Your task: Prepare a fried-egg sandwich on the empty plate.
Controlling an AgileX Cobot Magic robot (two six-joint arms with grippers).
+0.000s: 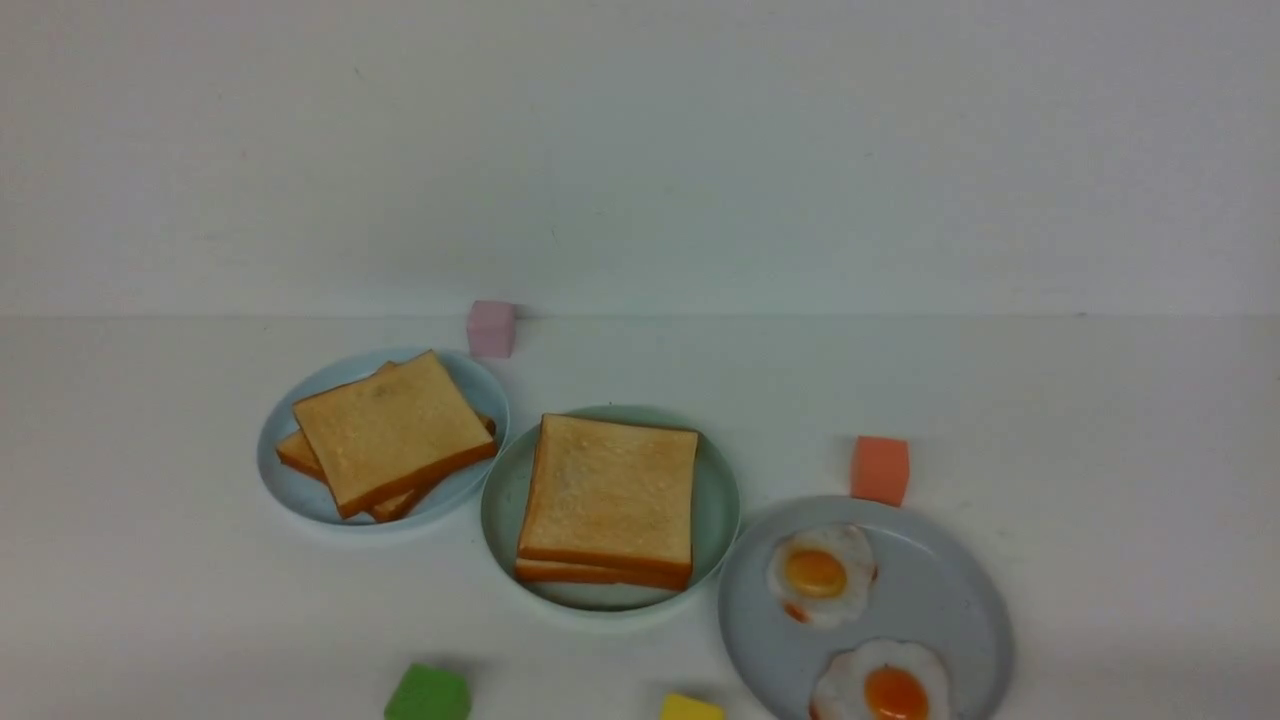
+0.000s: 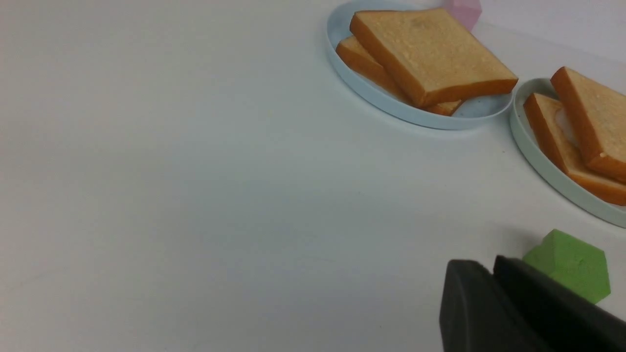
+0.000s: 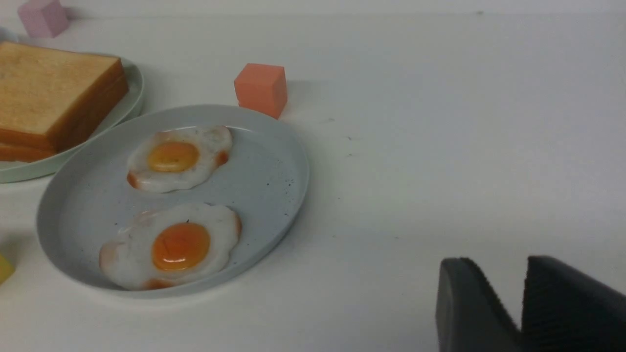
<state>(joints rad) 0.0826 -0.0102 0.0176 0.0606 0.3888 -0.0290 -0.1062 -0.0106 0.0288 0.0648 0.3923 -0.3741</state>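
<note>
Operator: "What is the background?"

Technician: "A pale wall (image 1: 640, 150) stands behind a white counter (image 1: 1130, 450). Three round plates lie on the counter in a diagonal row."

Operator: "State the location of the sandwich."

Technician: "The fried-egg sandwich (image 1: 610, 490) rests on the mint-green plate (image 1: 505, 540), the middle one. Two toast slices form the stack, the upper slightly offset from the lower. The left wrist view shows a white edge of egg (image 2: 565, 124) between them."

Operator: "Identify the adjacent plates."

Technician: "On the left, the pale-blue plate (image 1: 285, 490) carries a loose pile of toast (image 1: 395, 430), its top slice rotated. On the right, the grey-blue plate (image 1: 950, 600) carries two separate fried eggs (image 1: 820, 575), yolks up."

Operator: "And the cubes?"

Technician: "The pink cube (image 1: 491, 329) is just behind the pale-blue plate; the orange cube (image 1: 880, 470) is just behind the grey-blue one. The green cube (image 1: 428, 692) and the yellow cube (image 1: 690, 708) are nearer the robot."

Operator: "Report each pincer."

Technician: "Left pincer (image 2: 490, 264): narrow, fingertips very close together; whether they meet cannot be told. Right pincer (image 3: 499, 261): fingertips apart, with counter visible between them."
</note>
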